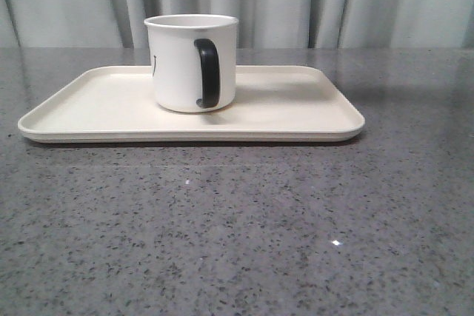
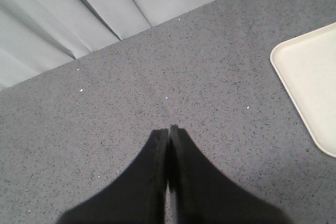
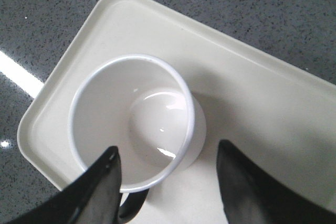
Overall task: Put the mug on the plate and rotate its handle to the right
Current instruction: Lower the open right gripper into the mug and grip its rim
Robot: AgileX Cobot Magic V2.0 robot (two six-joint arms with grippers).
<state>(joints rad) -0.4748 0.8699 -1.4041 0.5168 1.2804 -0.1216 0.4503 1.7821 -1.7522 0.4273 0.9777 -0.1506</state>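
Glossy white cylindrical mug is standing upright on the smooth, low-rimmed cream plate, black loop handle facing the camera. Right gripper is hovering directly above, fingers spread wide, touching nothing. Left gripper is sitting pinched together over speckled grey table, plate off to its side.

Worktop: grey speckled stone-look surface, polished, with dark flecks and a few small bright glints of reflected light; fills the foreground and runs back to the far edge. Curtain: pale grey-white fabric hanging in vertical folds directly behind the worktop, spanning the full width. Lighting: soft, even, with faint shadows.
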